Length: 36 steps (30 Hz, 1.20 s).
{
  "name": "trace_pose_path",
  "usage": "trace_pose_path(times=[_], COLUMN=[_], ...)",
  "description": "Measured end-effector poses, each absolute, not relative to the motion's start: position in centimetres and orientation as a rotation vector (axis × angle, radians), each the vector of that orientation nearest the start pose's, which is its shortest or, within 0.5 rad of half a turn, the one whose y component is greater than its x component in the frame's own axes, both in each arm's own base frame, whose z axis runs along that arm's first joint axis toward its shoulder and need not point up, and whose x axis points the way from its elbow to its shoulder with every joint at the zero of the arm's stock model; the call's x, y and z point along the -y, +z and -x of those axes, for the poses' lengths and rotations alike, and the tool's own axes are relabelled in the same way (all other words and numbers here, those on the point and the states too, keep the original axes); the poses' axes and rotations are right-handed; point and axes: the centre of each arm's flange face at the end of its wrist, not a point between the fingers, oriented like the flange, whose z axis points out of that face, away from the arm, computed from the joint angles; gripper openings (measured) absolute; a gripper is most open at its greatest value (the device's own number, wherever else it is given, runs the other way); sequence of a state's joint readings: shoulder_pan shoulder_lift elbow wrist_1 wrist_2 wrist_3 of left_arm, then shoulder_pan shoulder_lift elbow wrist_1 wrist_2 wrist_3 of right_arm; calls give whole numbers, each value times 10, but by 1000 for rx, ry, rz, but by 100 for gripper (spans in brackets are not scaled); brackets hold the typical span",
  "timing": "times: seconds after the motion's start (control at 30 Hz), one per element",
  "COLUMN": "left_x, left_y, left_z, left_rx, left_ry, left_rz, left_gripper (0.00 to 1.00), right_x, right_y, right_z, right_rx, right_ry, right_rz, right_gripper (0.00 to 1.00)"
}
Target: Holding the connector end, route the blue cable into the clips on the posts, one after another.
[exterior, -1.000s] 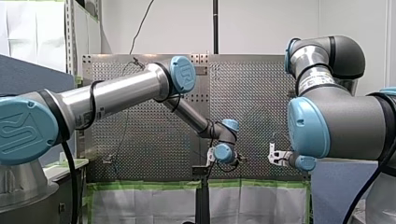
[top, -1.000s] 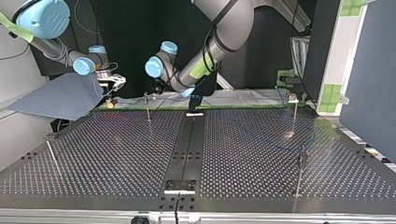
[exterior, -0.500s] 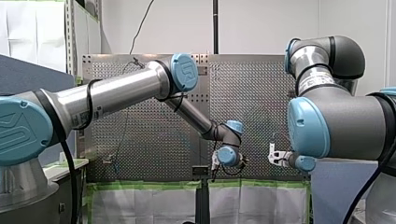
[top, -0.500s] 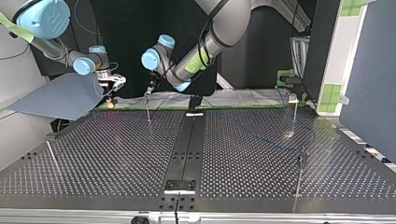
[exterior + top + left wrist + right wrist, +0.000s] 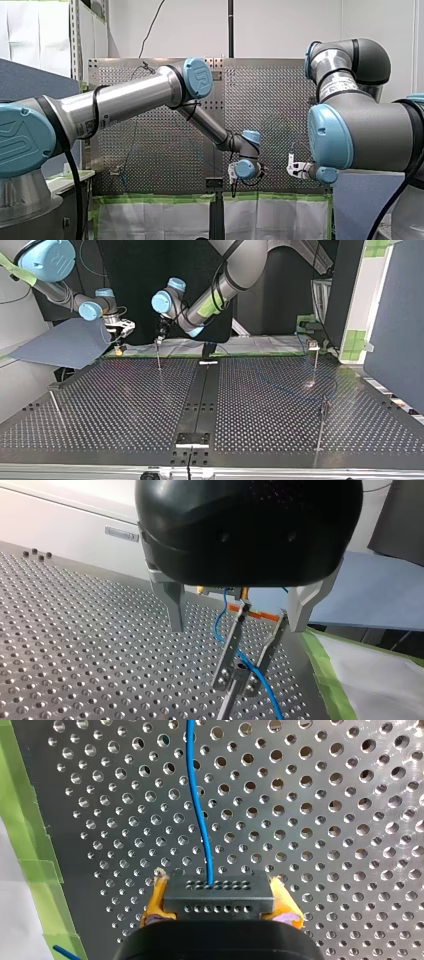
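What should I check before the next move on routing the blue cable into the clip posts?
1. Black connector block clamped between my right gripper's yellow pads: ok.
2. Thin blue cable leaves the connector unkinked: ok.
3. My left gripper open, straddling the metal clip: ok.
4. Cable fully seated in that clip: cannot tell.
5. Slim metal post under my left gripper upright: ok.
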<state>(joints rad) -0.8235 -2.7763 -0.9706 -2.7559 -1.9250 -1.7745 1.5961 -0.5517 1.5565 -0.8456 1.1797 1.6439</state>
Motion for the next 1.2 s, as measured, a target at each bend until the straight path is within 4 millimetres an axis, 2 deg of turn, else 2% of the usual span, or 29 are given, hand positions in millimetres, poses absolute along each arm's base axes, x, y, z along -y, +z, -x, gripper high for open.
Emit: trace_pose_path(times=[0.37, 1.2], left_x=[641, 648], left_y=[-57, -54], left_z=[-457, -459], left_rx=[-1794, -1726], left_ry=[-384, -384], left_rz=[-306, -319], left_gripper=[100, 100], right_x=[643, 643], right_y=[-59, -60], right_z=[-187, -187], right_rx=[1196, 1204], right_ry=[1503, 1507], right_rz=[-1594, -1591], right_gripper=[0, 0])
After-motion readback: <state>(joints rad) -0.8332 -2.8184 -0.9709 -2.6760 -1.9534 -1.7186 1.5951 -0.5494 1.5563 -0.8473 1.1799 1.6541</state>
